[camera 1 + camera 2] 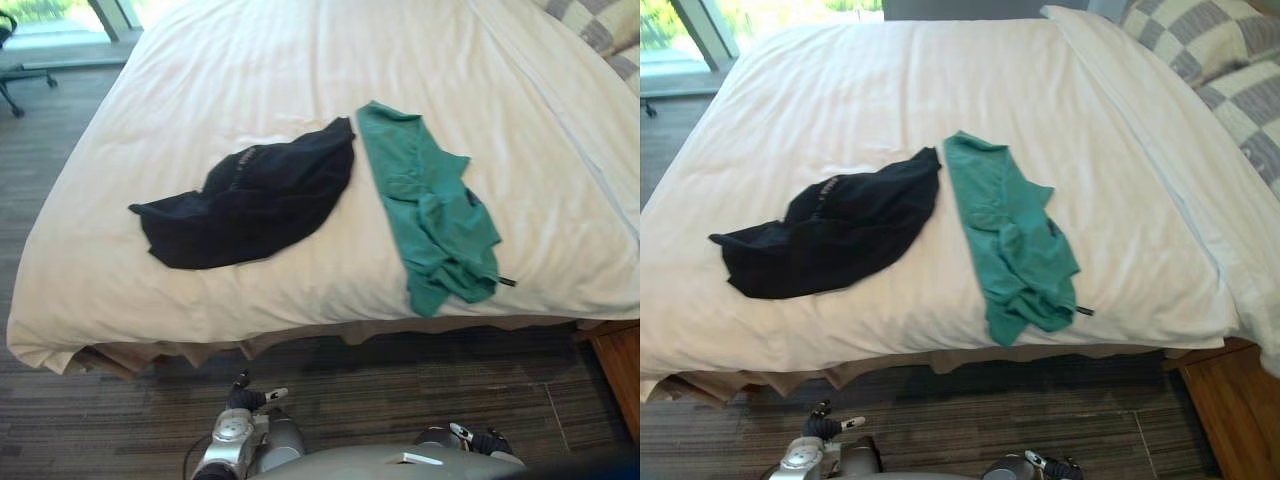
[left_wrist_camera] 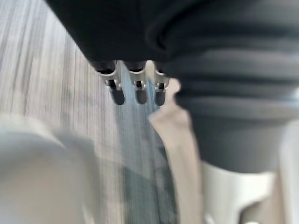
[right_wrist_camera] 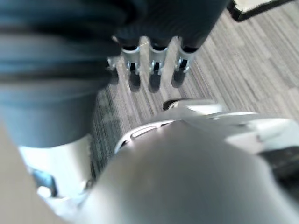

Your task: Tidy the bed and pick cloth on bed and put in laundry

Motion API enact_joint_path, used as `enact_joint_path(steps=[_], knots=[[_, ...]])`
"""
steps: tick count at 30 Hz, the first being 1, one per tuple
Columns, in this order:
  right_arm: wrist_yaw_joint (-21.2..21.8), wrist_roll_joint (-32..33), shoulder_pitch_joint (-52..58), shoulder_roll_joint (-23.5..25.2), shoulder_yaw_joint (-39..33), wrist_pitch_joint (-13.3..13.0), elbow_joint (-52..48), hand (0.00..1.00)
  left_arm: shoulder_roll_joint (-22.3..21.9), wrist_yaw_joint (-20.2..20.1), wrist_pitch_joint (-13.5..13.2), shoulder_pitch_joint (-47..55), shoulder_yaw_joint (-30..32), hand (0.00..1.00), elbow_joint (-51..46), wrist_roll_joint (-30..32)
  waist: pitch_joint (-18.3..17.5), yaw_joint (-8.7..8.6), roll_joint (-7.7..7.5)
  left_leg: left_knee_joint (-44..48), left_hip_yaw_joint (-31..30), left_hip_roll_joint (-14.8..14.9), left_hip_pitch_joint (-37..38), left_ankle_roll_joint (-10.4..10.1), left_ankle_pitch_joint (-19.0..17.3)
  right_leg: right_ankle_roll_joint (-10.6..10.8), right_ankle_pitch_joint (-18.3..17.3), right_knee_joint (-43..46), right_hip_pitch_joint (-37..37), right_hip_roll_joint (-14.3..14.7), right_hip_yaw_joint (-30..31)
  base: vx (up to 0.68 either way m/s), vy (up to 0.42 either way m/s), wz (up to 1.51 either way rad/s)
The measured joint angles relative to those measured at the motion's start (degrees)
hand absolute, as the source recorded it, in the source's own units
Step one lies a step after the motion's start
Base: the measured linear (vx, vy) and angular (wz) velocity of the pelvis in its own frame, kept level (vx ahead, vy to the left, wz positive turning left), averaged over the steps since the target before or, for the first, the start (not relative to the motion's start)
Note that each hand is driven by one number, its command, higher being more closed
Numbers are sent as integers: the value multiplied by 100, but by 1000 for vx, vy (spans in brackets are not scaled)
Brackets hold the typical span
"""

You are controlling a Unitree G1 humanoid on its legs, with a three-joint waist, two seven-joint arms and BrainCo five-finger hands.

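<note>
- The bed (image 1: 300,60) takes up most of the head views. Its white cover lies fairly smooth, and its foot edge faces the robot.
- The black cloth (image 1: 250,200) lies left of centre on the cover. Its long axis runs on a diagonal from the near left up to a far-right tip.
- That tip sits just beside the far end of the green cloth (image 1: 430,215); whether the two touch cannot be told.
- The green cloth is a narrower strip. It runs from mid-bed down towards the foot edge, drifting right, and its near end lies close to that edge.
- The left hand (image 2: 136,88) hangs low over the floor (image 1: 400,390), short of the bed. Its fingers are straight, side by side, and hold nothing.
- The right hand (image 3: 156,70) hangs the same way, fingers straight and empty.
- Both cloths lie ahead of and above the hands. By this layout the black one suits the left arm, while the green one's near end looks the closest reach for the right.
</note>
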Motion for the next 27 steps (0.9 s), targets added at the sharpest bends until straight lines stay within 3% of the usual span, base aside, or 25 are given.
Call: enact_joint_path(steps=[1,2,4,6,8,10,12,15,19,22,25,27], knots=[[0,-113,-52,-76,239,1,-30,0,1,-4,10,23,-1,0,24,0,13,0,25,-301,130,-43,242,147,99,136,-455,288,-73,195,-215,130,406,-29],[-1,-204,-110,-145,492,0,-69,0,-5,-13,12,54,-5,0,25,0,40,-26,75,-612,199,-65,484,237,209,347,-955,479,-83,568,-263,97,328,-18],[20,-338,-135,-176,875,-21,-328,0,-48,-13,76,92,-14,0,56,-5,48,-85,135,-1181,219,-237,828,371,435,443,-1781,810,-170,1763,97,73,263,10],[28,-340,-156,-140,1014,-81,-465,0,-182,-11,125,25,-15,0,68,-32,50,-80,132,-1288,213,-494,876,448,502,343,-2150,492,-119,2251,238,34,107,16],[27,-338,-263,2,1155,-183,-518,0,-396,-12,145,6,7,0,86,-142,120,-64,199,-1456,290,-650,1003,450,540,175,-2204,-189,216,2332,468,21,64,-10],[70,-359,-399,60,1245,-211,-508,0,-498,-16,145,13,28,0,134,-207,204,-68,317,-1677,355,-645,1080,427,692,132,-2079,-396,258,2398,539,-17,1,-17],[71,-331,-481,96,1288,-210,-424,0,-539,-11,159,29,139,0,179,-412,203,-65,323,-1881,370,-610,1204,372,816,132,-2044,-429,296,2467,545,-23,-52,-7],[41,-276,-520,183,1288,-186,-326,0,-600,-14,155,32,471,0,171,-581,255,-12,173,-2162,397,-579,1433,287,941,86,-2015,-443,373,2572,567,-33,-38,-7],[-35,-172,-499,219,1243,-178,-319,0,-697,0,151,33,963,0,158,-767,274,102,129,-2251,504,-566,1460,282,1010,22,-1939,-599,398,2603,594,-51,-15,-10],[-87,163,-386,223,930,-183,-352,0,-792,35,152,105,1432,0,160,-1233,290,112,128,-2284,496,-572,1569,286,1009,39,-1926,-680,577,2569,558,-30,11,8],[-192,837,-45,294,165,-194,-620,0,-881,37,169,167,2268,0,154,-1735,273,186,135,-2353,508,-589,1660,311,987,60,-1931,-756,682,2550,522,-15,15,5],[-260,1475,258,422,-589,-195,-742,0,-851,44,262,153,3173,0,112,-1865,271,217,145,-2337,551,-588,1654,322,895,77,-1941,-811,704,2546,518,34,6,-4]])
